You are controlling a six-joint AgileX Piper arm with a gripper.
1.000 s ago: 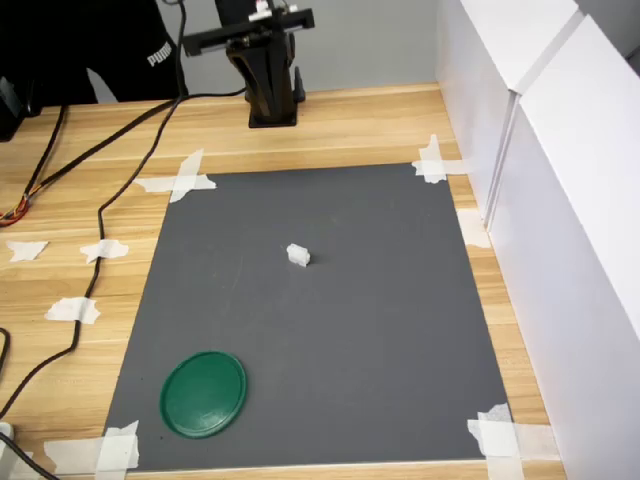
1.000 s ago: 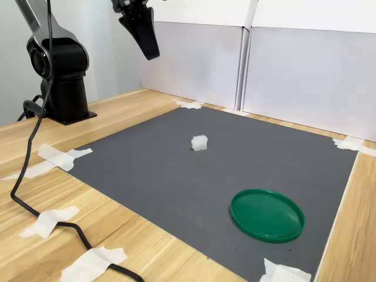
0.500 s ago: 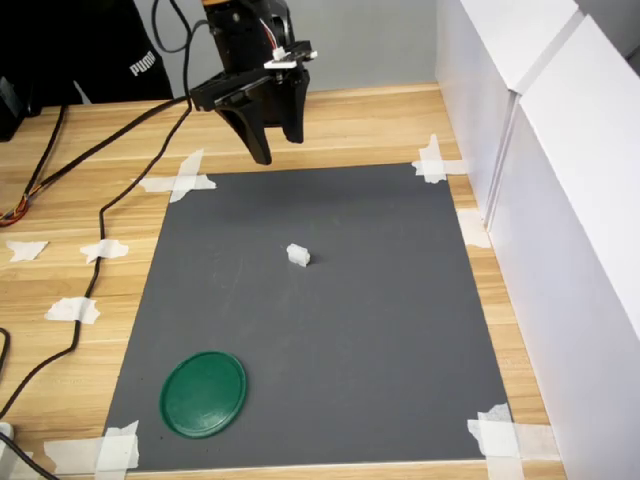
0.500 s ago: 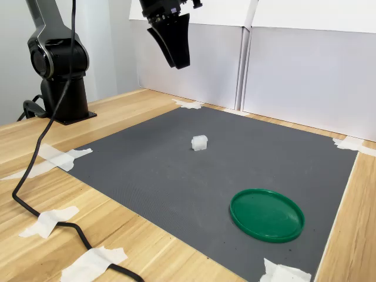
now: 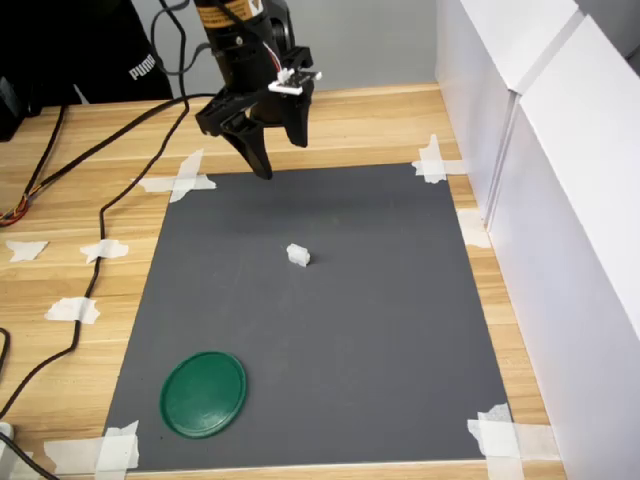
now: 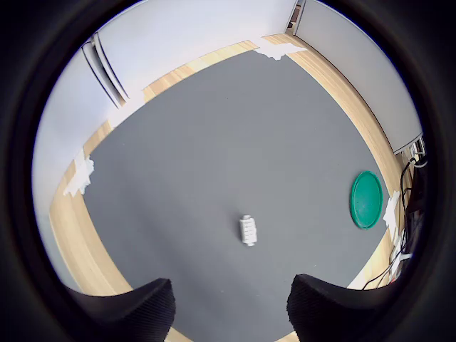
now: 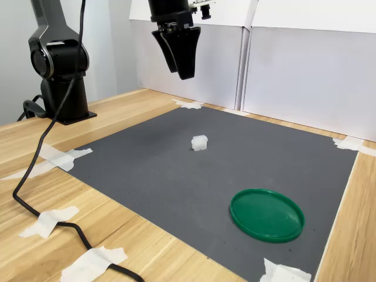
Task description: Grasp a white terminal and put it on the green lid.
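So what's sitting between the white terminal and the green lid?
Nothing: in the first exterior view only bare grey mat lies between the white terminal and the green lid.

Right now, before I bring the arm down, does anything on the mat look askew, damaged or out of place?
Nothing stands out. The white terminal sits alone mid-mat, the green lid lies flat and empty near a mat corner, and the gripper hangs open above the mat's far edge, holding nothing.

In the second exterior view I see my gripper [image 7: 180, 69] hanging high at upper centre, the white terminal [image 7: 200, 142] mid-mat, and the green lid [image 7: 267, 214] lower right.
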